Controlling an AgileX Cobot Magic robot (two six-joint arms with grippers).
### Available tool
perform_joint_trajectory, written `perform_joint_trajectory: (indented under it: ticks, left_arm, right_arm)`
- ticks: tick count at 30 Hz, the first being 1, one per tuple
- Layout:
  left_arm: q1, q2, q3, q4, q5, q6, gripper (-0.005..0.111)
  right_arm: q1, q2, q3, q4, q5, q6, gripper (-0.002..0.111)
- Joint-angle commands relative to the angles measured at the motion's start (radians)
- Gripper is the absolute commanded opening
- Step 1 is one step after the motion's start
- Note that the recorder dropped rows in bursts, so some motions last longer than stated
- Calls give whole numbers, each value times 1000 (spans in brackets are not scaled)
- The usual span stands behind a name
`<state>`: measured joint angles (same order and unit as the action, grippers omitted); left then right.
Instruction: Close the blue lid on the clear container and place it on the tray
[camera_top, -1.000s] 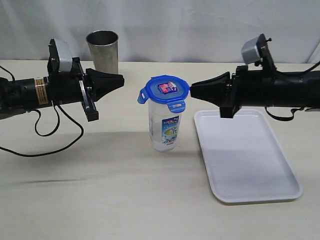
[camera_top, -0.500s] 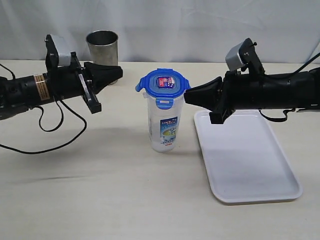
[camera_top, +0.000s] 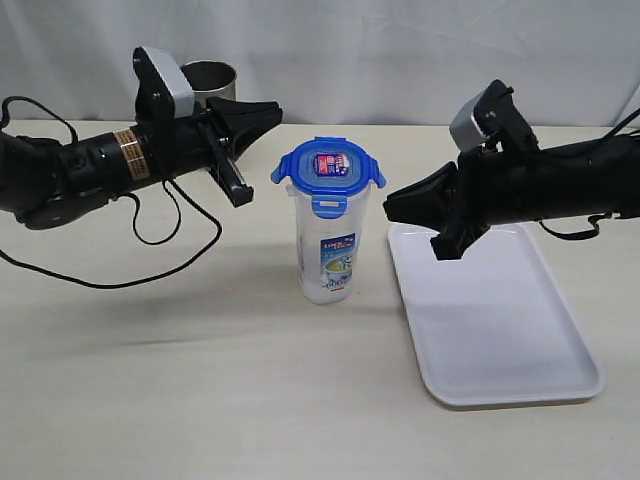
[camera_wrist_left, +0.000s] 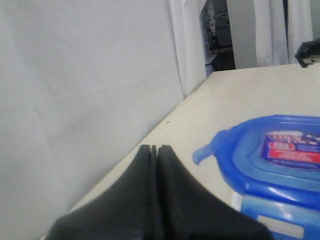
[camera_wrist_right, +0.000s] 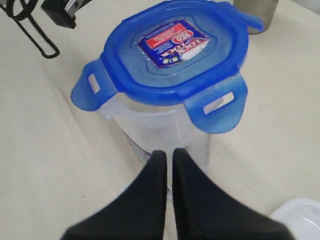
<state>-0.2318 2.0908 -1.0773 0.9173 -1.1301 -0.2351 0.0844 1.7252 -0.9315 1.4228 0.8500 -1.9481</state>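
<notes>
The clear container (camera_top: 330, 255) stands upright on the table, left of the tray (camera_top: 500, 330). The blue lid (camera_top: 330, 168) rests on top of it, with flaps sticking outward (camera_wrist_right: 215, 102). My left gripper (camera_top: 275, 108) is shut and empty, a little above and left of the lid, not touching it; the left wrist view shows its tips (camera_wrist_left: 154, 147) beside the lid (camera_wrist_left: 280, 155). My right gripper (camera_top: 388, 207) is shut and empty, just right of the container below the lid rim. In the right wrist view it (camera_wrist_right: 169, 152) points at the container wall (camera_wrist_right: 160, 125) under the lid (camera_wrist_right: 172, 50).
A grey steel cup (camera_top: 205, 75) stands at the back left, behind the left arm. Black cable (camera_top: 150, 255) loops on the table under that arm. The right arm hangs over the tray's far end. A white curtain backs the table.
My left gripper has swung up and to the right, close to the lid. My right gripper has dropped lower beside the container. The container stayed put, but the lid has turned.
</notes>
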Motion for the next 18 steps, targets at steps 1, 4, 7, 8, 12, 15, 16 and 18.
perform_joint_trajectory:
  ticks: [1,4,7,8,12,15,16,18]
  left_arm:
    - [-4,-8,-6,107,32,-86,0]
    - [-4,-8,-6,183,38,-136,0]
    - [-4,-8,-6,216,36,-140,0]
    - [-2,-8,-6,216,31,-154,0]
    - [-2,-8,-6,231,17,-157,0]
    - [0,-8,-6,243,17,-157,0]
    - [0,-8,-6,243,17,-157,0]
    - [2,-8,-6,244,17,-157,0]
  right_arm:
    - [-3,-5,-3,20,-40,-9,5]
    - [-3,-5,-3,23,-51,-9,5]
    - [-3,-5,-3,23,-51,-9,5]
    - [-3,-5,-3,23,-51,-9,5]
    - [-3,-5,-3,31,-53,-11,5]
    - [-3,-5,-3,38,-53,-18,5]
    - [-3,-5,-3,38,-53,-18,5]
    - [-3,-5,-3,38,-53,-18,5]
